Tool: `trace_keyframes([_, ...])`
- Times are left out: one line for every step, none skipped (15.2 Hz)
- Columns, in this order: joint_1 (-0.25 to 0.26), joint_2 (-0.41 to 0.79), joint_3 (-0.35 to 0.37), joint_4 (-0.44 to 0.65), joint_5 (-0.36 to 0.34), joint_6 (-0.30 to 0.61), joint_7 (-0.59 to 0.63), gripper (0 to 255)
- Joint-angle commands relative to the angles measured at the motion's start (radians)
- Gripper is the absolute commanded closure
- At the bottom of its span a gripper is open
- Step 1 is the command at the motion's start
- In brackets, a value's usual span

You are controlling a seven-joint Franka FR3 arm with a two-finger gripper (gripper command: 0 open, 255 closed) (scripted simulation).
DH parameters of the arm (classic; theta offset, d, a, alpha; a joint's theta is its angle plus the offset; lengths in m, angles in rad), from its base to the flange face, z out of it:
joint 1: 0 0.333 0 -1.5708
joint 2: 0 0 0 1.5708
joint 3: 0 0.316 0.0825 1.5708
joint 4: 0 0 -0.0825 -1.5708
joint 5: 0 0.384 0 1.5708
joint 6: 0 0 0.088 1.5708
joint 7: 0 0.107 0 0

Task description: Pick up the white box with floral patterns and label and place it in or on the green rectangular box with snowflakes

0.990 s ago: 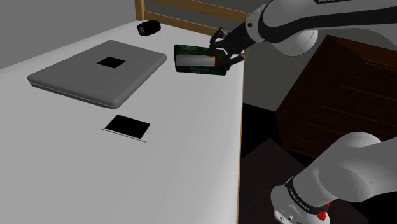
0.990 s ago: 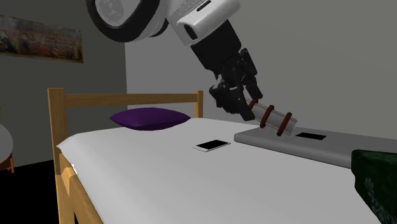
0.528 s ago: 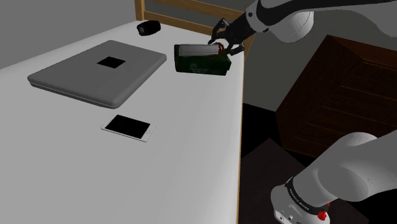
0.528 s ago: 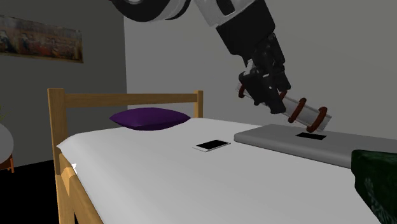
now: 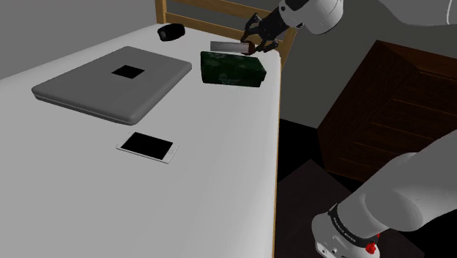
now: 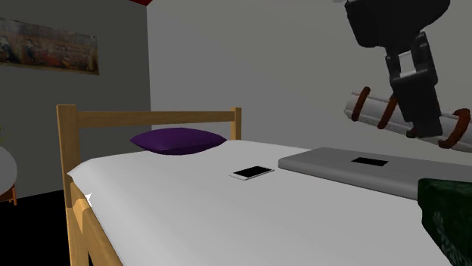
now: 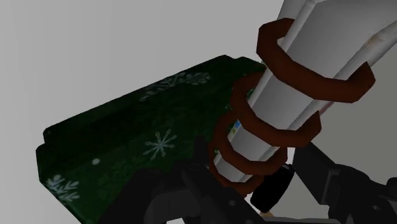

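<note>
Clearly the long pale box (image 5: 228,46), ringed by reddish-brown bands, is off the bed and in the air; the all-black two-finger gripper (image 5: 255,45) has it clasped near one end, fingers closed on its sides, the rest of it jutting out sideways; no floral print can be made out on it, but a small blue and yellow label patch can. Just below it sits the dark green rectangular box (image 5: 233,69) with pale snowflakes, resting near the bed's edge; in the shoulder view the pale box hangs over the green box's far side, apart from it, and the wrist view shows the snowflake lid (image 7: 140,146) lying beyond the held box (image 7: 305,83) with a gap between them.

So the step in hand looks like the carry and line-up above the target; pick-up is done, placing is not. Next, I judge, the arm should centre the pale box over the lid and turn it to run along the green box's length; then lower until it rests flat; only then part the fingers, since an end grip could let it tip.

Further out on the white bed cover (image 5: 212,176) lie a flat grey closed laptop (image 5: 110,82), a white slab phone (image 5: 149,146) and a small black object (image 5: 171,31); a purple pillow (image 6: 178,140) rests by the wooden bed frame (image 6: 151,119).
</note>
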Motion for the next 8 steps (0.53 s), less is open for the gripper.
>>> trace_keyframes([-0.011, 0.06, -0.027, 0.073, 0.021, -0.029, -0.041, 255])
trace_keyframes([-0.016, 0.093, -0.037, 0.115, 0.029, -0.045, -0.056, 255])
trace_keyframes([-0.023, 0.127, -0.047, 0.158, 0.038, -0.062, -0.069, 255])
trace_keyframes([-0.03, 0.161, -0.055, 0.202, 0.046, -0.079, -0.082, 255])
trace_keyframes([-0.038, 0.196, -0.063, 0.248, 0.055, -0.098, -0.093, 255])
trace_keyframes([-0.047, 0.232, -0.07, 0.295, 0.063, -0.117, -0.103, 255])
trace_keyframes([-0.057, 0.268, -0.076, 0.345, 0.071, -0.137, -0.112, 255])
trace_keyframes([-0.068, 0.306, -0.081, 0.396, 0.078, -0.158, -0.119, 255])
